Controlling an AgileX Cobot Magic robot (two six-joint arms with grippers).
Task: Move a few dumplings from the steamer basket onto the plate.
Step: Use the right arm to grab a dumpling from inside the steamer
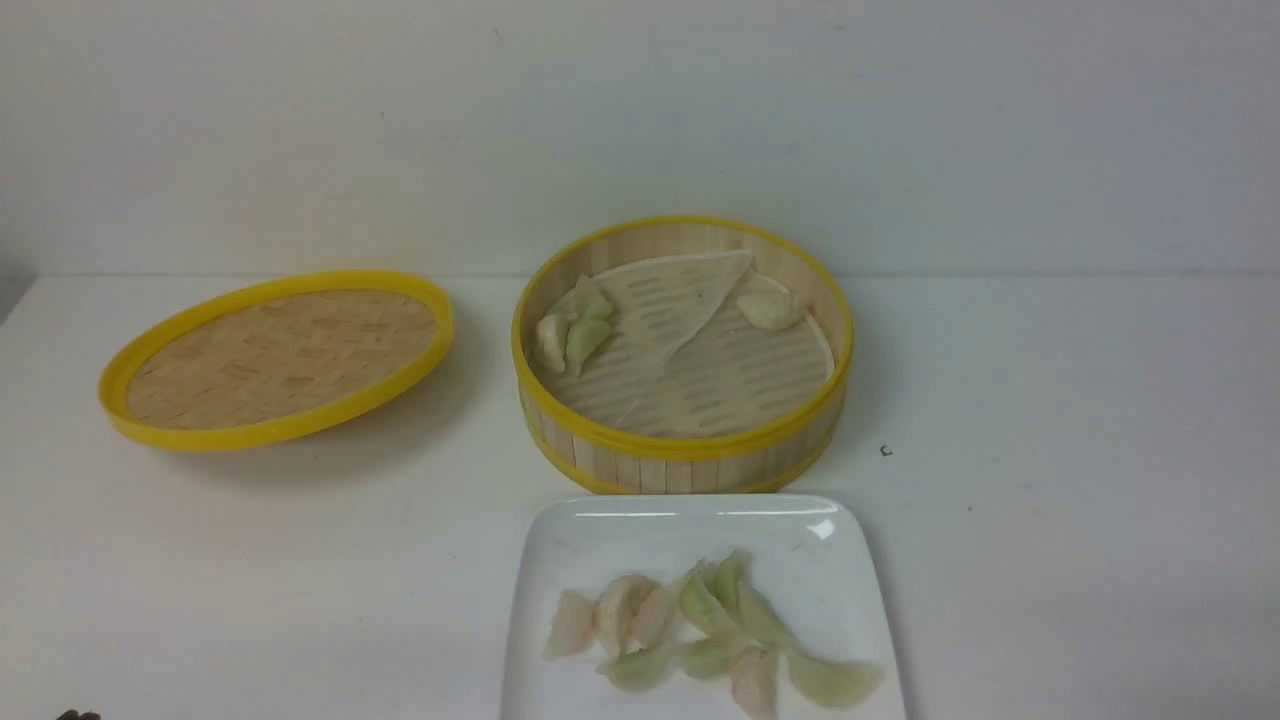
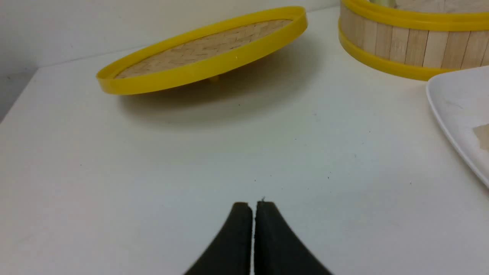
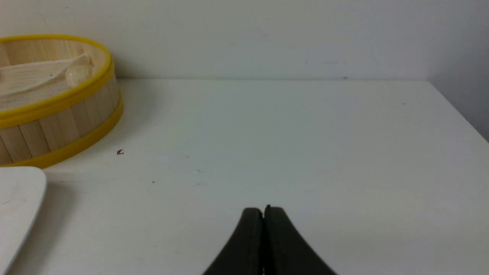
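Left hand (image 2: pixel 254 206) and right hand (image 3: pixel 263 212) pressed closed; plate (image 1: pixel 600 540) cropped nearside.

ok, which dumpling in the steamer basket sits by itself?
The pale cream dumpling on the right side of the steamer basket. The other dumplings in it bunch against its left wall.

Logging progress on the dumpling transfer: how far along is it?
Done: several dumplings lie on the plate. In hand: nothing; the left gripper and right gripper are both shut and empty. Left: little if anything; a few leftover dumplings sit in the steamer basket, but the job seems met.
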